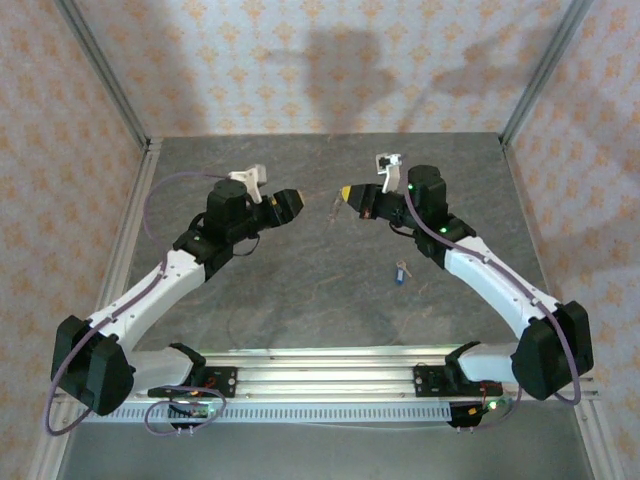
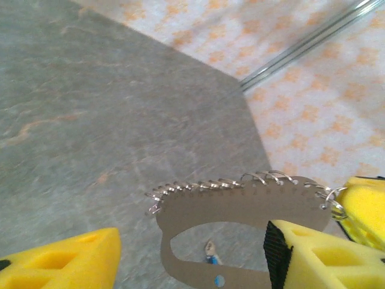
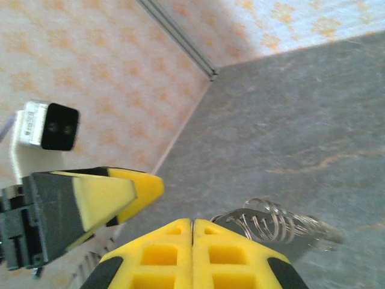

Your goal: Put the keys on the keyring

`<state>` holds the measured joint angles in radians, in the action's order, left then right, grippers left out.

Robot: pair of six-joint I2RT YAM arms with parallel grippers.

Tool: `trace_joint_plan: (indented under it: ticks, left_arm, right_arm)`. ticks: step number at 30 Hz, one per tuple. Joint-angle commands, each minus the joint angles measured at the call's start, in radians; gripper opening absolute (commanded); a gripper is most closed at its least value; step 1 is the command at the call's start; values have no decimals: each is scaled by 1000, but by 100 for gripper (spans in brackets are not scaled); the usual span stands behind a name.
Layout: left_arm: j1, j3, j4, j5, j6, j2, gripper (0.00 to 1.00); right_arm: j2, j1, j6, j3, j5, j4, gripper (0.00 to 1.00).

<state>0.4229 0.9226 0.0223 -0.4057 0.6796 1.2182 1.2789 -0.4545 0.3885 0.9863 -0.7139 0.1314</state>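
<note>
The keyring (image 1: 331, 203) hangs in the air between my two grippers, above the middle of the table. It is a flat tan-grey oval loop (image 2: 240, 205) with a row of small wire rings along its upper edge. My right gripper (image 3: 192, 232) is shut on one end of it, and the rest of the loop (image 3: 283, 226) sticks out to the left. My left gripper (image 2: 192, 241) stands open a little to the left of the loop's other end. The blue-headed key (image 1: 401, 271) lies on the table, seen through the loop (image 2: 210, 254).
The grey table (image 1: 300, 290) is bounded by metal frame rails (image 1: 130, 230) and patterned walls at the left, right and back. The arms' base rail (image 1: 320, 375) runs along the near edge. The left gripper's finger (image 3: 114, 192) is close beside the right gripper.
</note>
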Motion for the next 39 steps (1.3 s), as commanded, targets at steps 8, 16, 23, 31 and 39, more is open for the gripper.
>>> trace_joint_plan:
  ticks: [8, 16, 23, 31, 39]
  left_arm:
    - [-7, 156, -39, -31, -60, 43, 72]
    - [-24, 163, -167, 167, -28, 36, 79]
    - [-58, 148, -210, 202, -14, -7, 81]
    - [-59, 81, -149, 183, 36, -10, 82]
    - [-59, 15, -84, 177, 89, -25, 82]
  right_arm:
    - [92, 8, -37, 163, -7, -158, 0]
    - [277, -31, -45, 210, -14, -181, 0]
    - [385, -106, -49, 285, -70, -149, 0]
    - [381, -116, -121, 95, 17, -228, 0]
    - [370, -125, -122, -72, 106, -250, 0]
